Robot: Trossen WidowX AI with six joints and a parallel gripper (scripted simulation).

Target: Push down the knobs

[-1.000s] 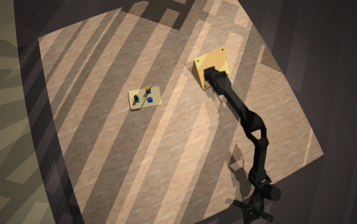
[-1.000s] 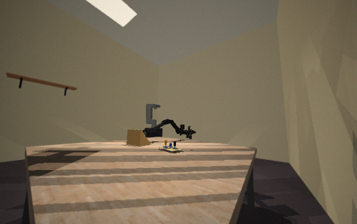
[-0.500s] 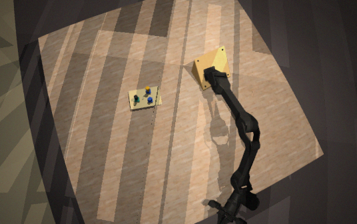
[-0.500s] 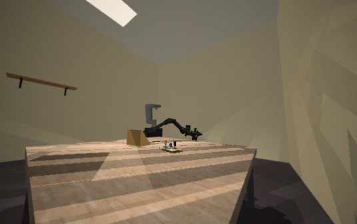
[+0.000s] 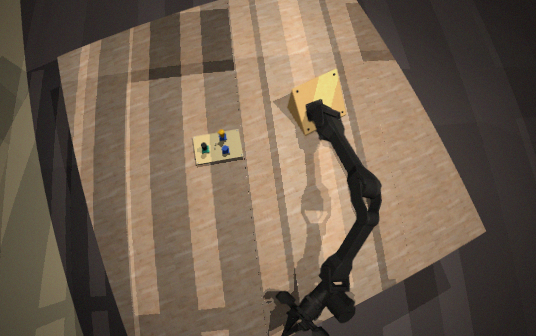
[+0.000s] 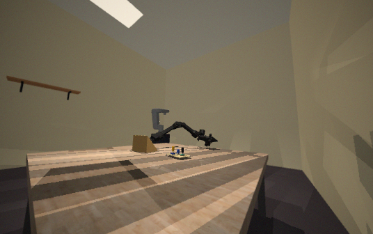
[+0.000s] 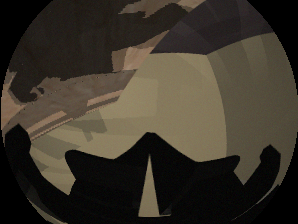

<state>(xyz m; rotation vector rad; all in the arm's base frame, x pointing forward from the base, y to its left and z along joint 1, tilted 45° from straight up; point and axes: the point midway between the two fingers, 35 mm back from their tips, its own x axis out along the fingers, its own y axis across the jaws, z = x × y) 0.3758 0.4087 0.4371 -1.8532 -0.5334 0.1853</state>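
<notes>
Black parallel-jaw pincer was closed on nothing, jaws nearly touching, hanging at the striped wooden table's near edge. Small beige circuit board with yellow, teal and blue knobs lay well apart from the pincer, untouched.

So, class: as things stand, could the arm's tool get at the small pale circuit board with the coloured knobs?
Probably yes. The tool hangs shut and holding nothing at the table's edge, far from the circuit board, and only bare striped wooden table lies between them.
</notes>
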